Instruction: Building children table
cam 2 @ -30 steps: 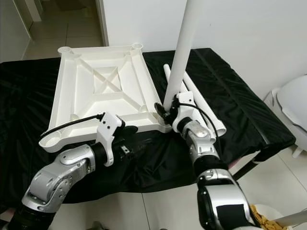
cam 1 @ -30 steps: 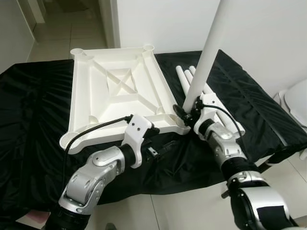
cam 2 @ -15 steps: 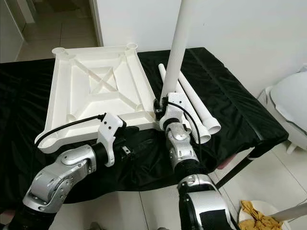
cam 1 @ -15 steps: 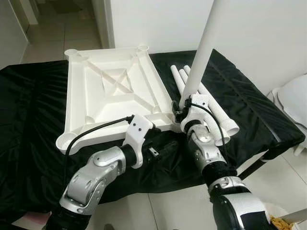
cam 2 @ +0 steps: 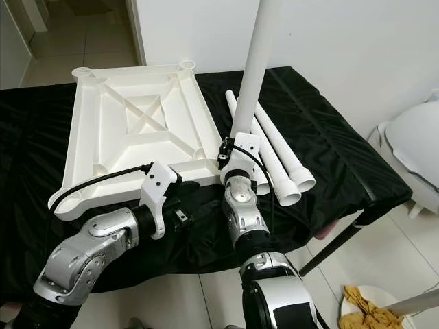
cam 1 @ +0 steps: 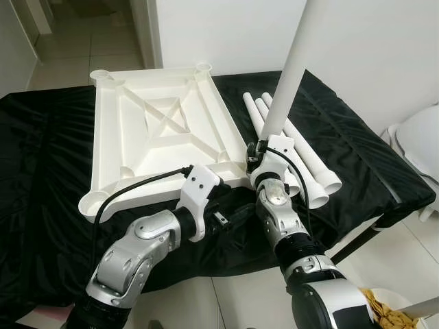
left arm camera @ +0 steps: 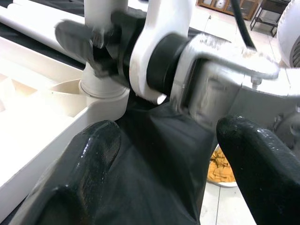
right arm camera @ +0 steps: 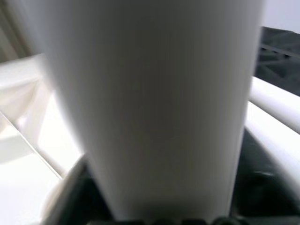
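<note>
The white tabletop (cam 1: 158, 137) is laid upside down on the black-covered worktop (cam 1: 41, 171). An upright white leg (cam 1: 285, 82) is gripped by the right hand (cam 1: 255, 152), its foot seated in the socket at the tabletop's near right corner. Three spare legs (cam 1: 309, 168) are laid just right of it. The left hand (cam 1: 236, 214) is held with fingers (left arm camera: 89, 159) apart, just near of that corner.
</note>
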`<state>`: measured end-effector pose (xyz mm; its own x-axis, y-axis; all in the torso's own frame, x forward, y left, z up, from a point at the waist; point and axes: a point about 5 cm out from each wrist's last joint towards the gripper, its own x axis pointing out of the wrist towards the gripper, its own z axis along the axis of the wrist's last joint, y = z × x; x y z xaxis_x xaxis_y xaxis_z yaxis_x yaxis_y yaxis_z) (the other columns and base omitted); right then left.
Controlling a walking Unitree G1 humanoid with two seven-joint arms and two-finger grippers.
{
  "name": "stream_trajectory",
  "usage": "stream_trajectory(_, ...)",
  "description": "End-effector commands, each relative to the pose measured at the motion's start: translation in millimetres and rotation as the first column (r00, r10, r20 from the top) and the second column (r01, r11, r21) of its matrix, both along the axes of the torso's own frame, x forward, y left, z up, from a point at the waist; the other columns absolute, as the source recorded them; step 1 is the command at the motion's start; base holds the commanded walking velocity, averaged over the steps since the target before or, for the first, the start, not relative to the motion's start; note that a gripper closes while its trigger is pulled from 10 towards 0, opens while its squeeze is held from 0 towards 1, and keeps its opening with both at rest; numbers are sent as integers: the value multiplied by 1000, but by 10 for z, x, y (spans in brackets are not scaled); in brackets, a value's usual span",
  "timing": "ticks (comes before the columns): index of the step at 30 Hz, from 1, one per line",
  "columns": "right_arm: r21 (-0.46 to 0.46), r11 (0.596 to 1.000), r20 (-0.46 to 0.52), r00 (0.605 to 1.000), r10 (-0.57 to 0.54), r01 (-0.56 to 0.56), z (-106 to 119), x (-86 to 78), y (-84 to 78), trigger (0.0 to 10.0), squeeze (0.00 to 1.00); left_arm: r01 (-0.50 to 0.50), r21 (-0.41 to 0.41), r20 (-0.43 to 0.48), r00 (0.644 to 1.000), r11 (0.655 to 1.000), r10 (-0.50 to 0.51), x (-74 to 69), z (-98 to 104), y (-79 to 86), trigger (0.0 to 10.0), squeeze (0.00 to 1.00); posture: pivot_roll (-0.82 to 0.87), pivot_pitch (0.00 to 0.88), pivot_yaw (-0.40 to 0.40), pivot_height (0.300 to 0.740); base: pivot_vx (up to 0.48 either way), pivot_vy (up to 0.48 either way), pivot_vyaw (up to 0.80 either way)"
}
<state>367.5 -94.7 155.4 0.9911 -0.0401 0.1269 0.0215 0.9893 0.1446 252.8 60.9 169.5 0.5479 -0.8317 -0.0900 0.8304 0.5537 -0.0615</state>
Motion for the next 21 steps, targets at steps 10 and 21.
stream_trajectory(10, 66, 988, 103, 985, 135, -142, 95, -103, -158, 10000, 1000, 15, 4, 0, 1000, 1000, -15, -19, -18, -18, 10000, 0, -33, 15, -32, 740, 0, 0, 0)
stream_trajectory(21, -65, 865, -16, 867, 498, -498, -120, -191, -441, 10000, 0, 17, 3, -1, 1000, 1000, -17, -17, -21, -24, 10000, 0, -36, 18, -28, 740, 0, 0, 0)
